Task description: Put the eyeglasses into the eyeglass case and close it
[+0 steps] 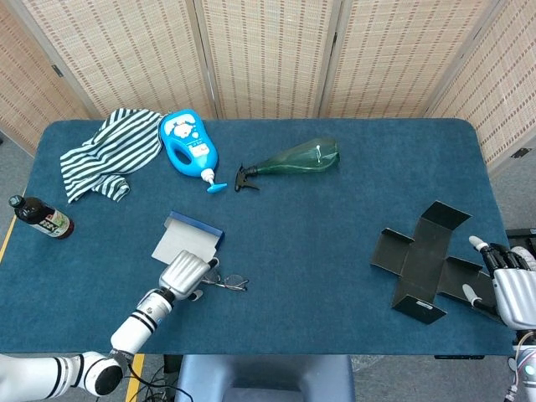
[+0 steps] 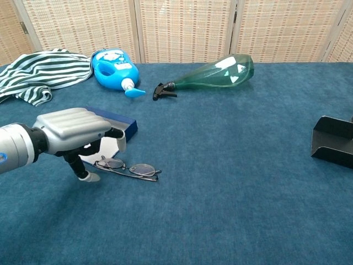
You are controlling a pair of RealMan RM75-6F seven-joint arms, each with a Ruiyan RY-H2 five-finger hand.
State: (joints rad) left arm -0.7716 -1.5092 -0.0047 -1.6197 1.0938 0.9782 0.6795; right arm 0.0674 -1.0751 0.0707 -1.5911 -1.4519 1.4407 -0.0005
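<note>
1. Brown bottle [image 1: 38, 217] lies at far left edge of blue worktop [image 1: 335, 243], well left of the glasses case.
2. Striped cloth [image 1: 105, 151] bunched up behind and left of case; blue detergent bottle touches its right edge.
3. Glasses case [image 1: 187, 242]: open, pale inside w/ dark blue rim, on worktop just behind left hand.
4. Left hand [image 2: 74, 132] is just left of case's near edge, hovering low, fingers curled down, holding nothing; one fingertip [image 2: 90, 177] on or near the worktop, can't tell which.
5. Eyeglasses [image 2: 128, 168] lie flat on worktop just in front of case, right beside left hand's fingers, not gripped; whether a finger touches frame – can't tell.
6. Green spray bottle [image 1: 291, 158] on its side, behind and right of case, black nozzle pointing left.
7. Black unfolded box [image 1: 427, 261] well right of case, near right edge.
8. Right hand [image 1: 507, 283] at far right, by black box's right flap, fingers apart, holding nothing.
</note>
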